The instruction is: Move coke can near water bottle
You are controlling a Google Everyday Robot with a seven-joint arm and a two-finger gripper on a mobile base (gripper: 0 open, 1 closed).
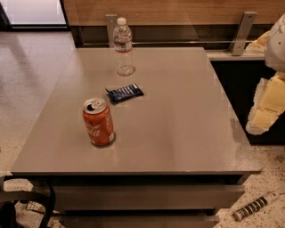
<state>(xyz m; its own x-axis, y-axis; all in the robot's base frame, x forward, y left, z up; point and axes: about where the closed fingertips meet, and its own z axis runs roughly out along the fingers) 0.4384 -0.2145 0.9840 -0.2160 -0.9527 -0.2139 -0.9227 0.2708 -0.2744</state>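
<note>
Scene: tabletop seen from above its front edge; all positions given rel. to the can.
Can [98,122]: red-orange, white script, silver top w/ pull tab and open mouth. Upright, alone; nothing touches it.
Table [187,133]: grey, flat, rectangular. It carries the can on its front-left part, and its front edge runs just below the can in view.
Bottle [122,46]: clear plastic, white cap, thin label band. Upright, behind the can and slightly to view-right, well apart from it, near the table's far edge.
Wrapper [125,93]: flat, dark blue, pale lettering. It lies behind the can and a little to view-right, near but not touching. It sits between can and bottle, closer to the bottle.
Gripper [266,107]: pale white-yellow form at the view's right border. It is far to view-right of the can, beyond the table's right edge, and touches no item on the table.
Gripper state: cannot tell (apart vs. together not shown).
Striped rod [254,207]: black-and-white banded cylinder on the floor, below and far view-right of the can, past the table's front-right corner. Identity unclear.
Dark shape [26,205]: curved black obj. on the floor, below-left of the can, partly cut off by the frame.
Floor [31,75]: pale, speckled; visible to view-left of the can and below the table.
Wall [178,11]: wood panel behind the can, beyond the bottle, w/ a metal bracket [242,31] at upper right.
</note>
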